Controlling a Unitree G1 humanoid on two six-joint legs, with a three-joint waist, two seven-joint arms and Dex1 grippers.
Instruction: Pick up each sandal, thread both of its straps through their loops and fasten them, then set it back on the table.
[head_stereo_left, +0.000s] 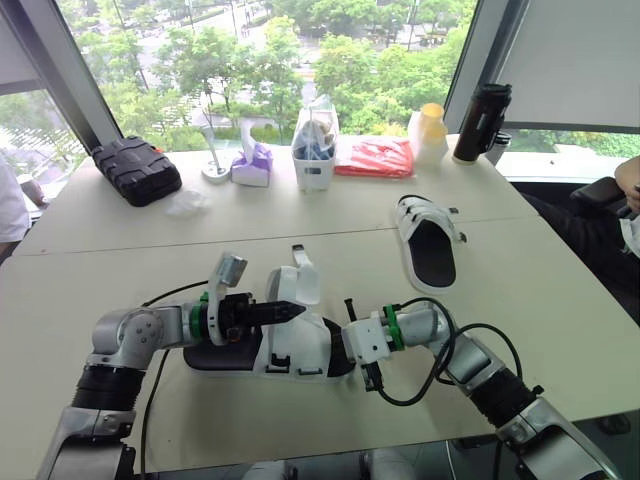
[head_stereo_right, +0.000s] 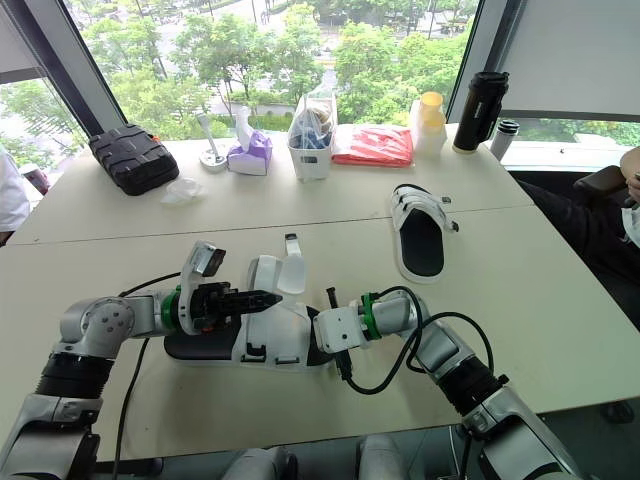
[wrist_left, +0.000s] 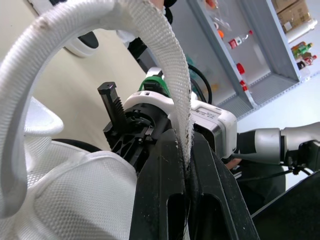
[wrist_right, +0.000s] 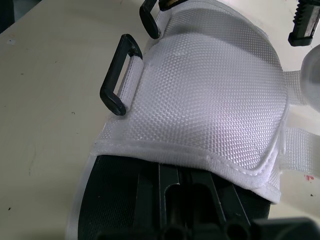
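A white sandal (head_stereo_left: 300, 352) with a black sole lies on the table (head_stereo_left: 150, 235) near its front edge. One of its white straps (wrist_left: 170, 55) arches up, and my left gripper (head_stereo_left: 297, 309) is shut on that strap's end from the left. My right gripper (head_stereo_left: 347, 345) is at the sandal's right end, fingers (wrist_right: 190, 220) together on the black sole. Two black loops (wrist_right: 117, 75) stand free at the edge of the upper. A second white sandal (head_stereo_left: 428, 245) lies flat further back on the right.
Along the far edge stand a black case (head_stereo_left: 135, 170), a tissue box (head_stereo_left: 252, 165), a white basket (head_stereo_left: 315, 150), a red packet (head_stereo_left: 375, 157), a yellow-lidded cup (head_stereo_left: 430, 130) and a black bottle (head_stereo_left: 480, 122). A person (head_stereo_left: 620, 215) sits at the right.
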